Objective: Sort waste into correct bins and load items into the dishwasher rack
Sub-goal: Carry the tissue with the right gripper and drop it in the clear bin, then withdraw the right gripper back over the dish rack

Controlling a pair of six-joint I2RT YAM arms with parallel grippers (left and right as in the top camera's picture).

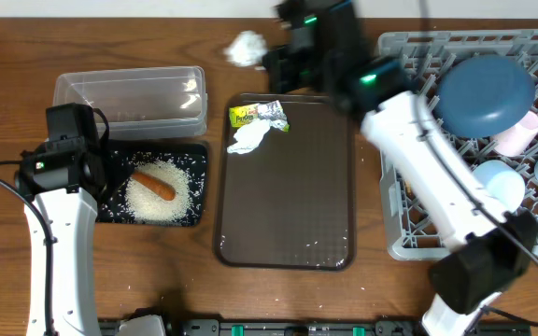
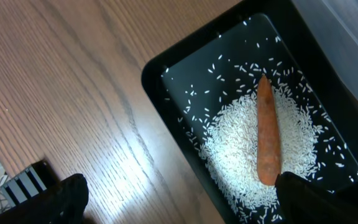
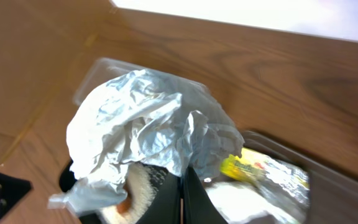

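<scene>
My right gripper [image 1: 263, 58] is shut on a crumpled white tissue [image 1: 246, 47] and holds it up over the far table, between the clear tub [image 1: 129, 98] and the dishwasher rack [image 1: 395, 219]. In the right wrist view the tissue [image 3: 142, 124] bulges above the closed fingers [image 3: 194, 196]. Another tissue [image 1: 248, 138] and the yellow-green wrapper [image 1: 247, 116] lie on the brown tray's far left corner. The black tray [image 1: 110, 201] holds white rice [image 1: 157, 198] and an orange carrot stick [image 1: 154, 184]. My left gripper [image 2: 188, 208] hangs open over that tray's left edge, with nothing between its fingers.
The brown serving tray [image 1: 288, 205] fills the middle of the table. In the rack rest a dark-blue bowl [image 1: 484, 93], a pale cup [image 1: 516, 133] and pale-blue cups [image 1: 498, 182]. The right arm stretches across the rack's left side.
</scene>
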